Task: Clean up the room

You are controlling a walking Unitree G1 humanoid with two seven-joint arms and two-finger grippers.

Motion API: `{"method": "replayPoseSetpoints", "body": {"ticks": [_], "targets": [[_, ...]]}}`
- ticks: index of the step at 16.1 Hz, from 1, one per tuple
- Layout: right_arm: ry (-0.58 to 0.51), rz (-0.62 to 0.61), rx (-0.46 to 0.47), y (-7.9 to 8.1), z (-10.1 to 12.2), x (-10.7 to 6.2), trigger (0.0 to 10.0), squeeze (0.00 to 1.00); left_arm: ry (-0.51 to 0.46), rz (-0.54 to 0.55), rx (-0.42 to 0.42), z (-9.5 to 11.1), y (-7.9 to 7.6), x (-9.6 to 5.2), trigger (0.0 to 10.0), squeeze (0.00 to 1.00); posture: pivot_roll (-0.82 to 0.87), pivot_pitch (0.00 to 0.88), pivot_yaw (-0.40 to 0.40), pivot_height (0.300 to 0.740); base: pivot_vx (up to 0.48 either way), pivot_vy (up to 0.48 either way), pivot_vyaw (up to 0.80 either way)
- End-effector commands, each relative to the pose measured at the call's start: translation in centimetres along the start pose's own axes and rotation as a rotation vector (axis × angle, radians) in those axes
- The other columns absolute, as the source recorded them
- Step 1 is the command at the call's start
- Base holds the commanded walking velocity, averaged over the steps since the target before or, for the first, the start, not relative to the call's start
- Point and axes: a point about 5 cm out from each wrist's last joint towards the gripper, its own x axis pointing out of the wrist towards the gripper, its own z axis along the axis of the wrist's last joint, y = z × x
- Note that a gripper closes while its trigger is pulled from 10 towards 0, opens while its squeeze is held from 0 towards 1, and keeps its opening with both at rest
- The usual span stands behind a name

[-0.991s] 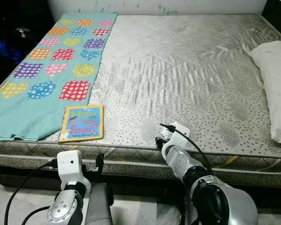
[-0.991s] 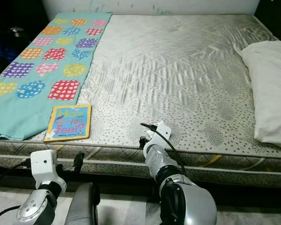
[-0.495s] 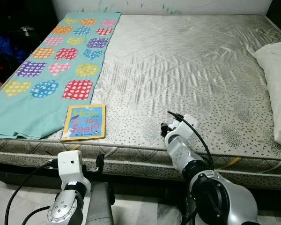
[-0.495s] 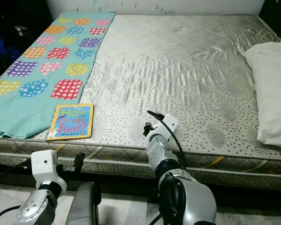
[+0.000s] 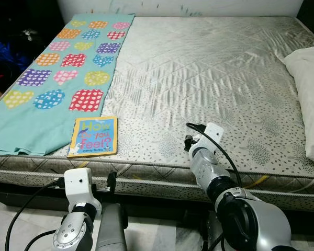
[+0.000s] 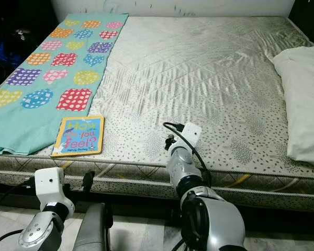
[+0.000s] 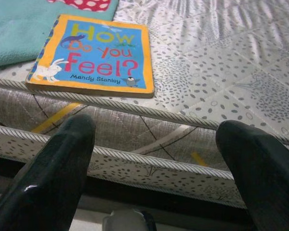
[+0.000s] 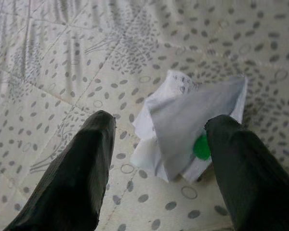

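A crumpled white paper [image 8: 192, 103] with a green spot lies on the dotted grey mattress [image 5: 209, 68] near its front edge. My right gripper [image 8: 159, 126] hovers just over it, open, one black finger [image 8: 82, 163] on each side of the paper. Its wrist [image 5: 206, 151] reaches over the bed's front edge. A children's book, "How Do You Feel?" [image 5: 93, 136], lies flat near the front edge beside a teal blanket [image 5: 52, 78]. My left gripper [image 7: 159, 126] is open, low in front of the mattress side, below the book [image 7: 91, 55].
The teal blanket with coloured hearts covers the bed's left strip. A white pillow [image 5: 309, 89] lies at the right edge. The mattress side [image 7: 149, 144] rises right in front of the left gripper. Dark clutter [image 5: 10, 47] sits left of the bed.
My right arm has moved a little to the right and farther onto the mattress. The head camera shifted slightly. The left arm and the book stayed put.
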Motion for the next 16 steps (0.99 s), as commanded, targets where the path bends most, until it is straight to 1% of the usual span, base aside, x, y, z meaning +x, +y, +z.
{"method": "replayPoseSetpoints", "body": {"ticks": [1, 2, 3, 4, 6, 9, 10, 13, 16], "targets": [[0.000, 0.007, -0.047, 0.6, -0.2, -0.1, 0.0, 0.00, 0.010, 0.020, 0.011, -0.1, 0.4, -0.1, 10.0, 0.00, 0.26, 0.057, 0.018, 0.555, 0.000, 0.000, 0.00], [0.000, 0.014, -0.069, 0.7, -0.3, -0.2, 0.0, 0.00, 0.010, 0.020, 0.012, 0.0, 0.4, -0.1, 10.0, 0.00, 0.26, 0.057, 0.018, 0.555, 0.000, 0.000, 0.00], [0.000, 0.023, -0.083, 0.9, -0.4, -0.2, 3.2, 0.00, 0.010, 0.021, 0.012, 0.0, 0.4, -0.1, 10.0, 0.00, 0.26, 0.056, 0.017, 0.555, 0.000, 0.000, 0.00], [0.005, 0.022, -0.100, 1.0, -0.6, -0.3, 10.0, 0.00, 0.010, 0.021, 0.012, 0.0, 0.4, -0.1, 10.0, 0.00, 0.26, 0.057, 0.017, 0.555, 0.000, 0.000, 0.00], [0.016, 0.020, -0.128, 0.9, -1.0, -0.3, 10.0, 0.00, 0.010, 0.021, 0.011, 0.0, 0.4, -0.1, 10.0, 0.00, 0.26, 0.057, 0.017, 0.555, 0.000, 0.000, 0.00], [0.034, -0.015, -0.188, 0.0, -1.9, -0.4, 10.0, 0.00, 0.013, 0.022, 0.011, -0.1, 0.3, -0.1, 10.0, 0.00, 0.26, 0.060, 0.016, 0.555, 0.000, 0.000, 0.00], [0.036, -0.020, -0.192, -0.1, -2.0, -0.4, 10.0, 0.00, 0.013, 0.022, 0.011, -0.1, 0.3, -0.1, 10.0, 0.00, 0.26, 0.060, 0.016, 0.555, 0.000, 0.000, 0.00], [0.054, -0.066, -0.183, -1.3, -2.6, -0.3, 10.0, 0.00, 0.016, 0.024, 0.014, -0.2, 0.3, -0.4, 10.0, 0.00, 0.27, 0.067, 0.020, 0.555, 0.000, 0.000, 0.00], [0.056, -0.073, -0.183, -1.5, -2.7, -0.3, 10.0, 0.00, 0.019, 0.025, 0.016, -0.2, 0.4, -0.6, 10.0, 0.00, 0.28, 0.072, 0.021, 0.555, 0.000, 0.000, 0.00]]}}
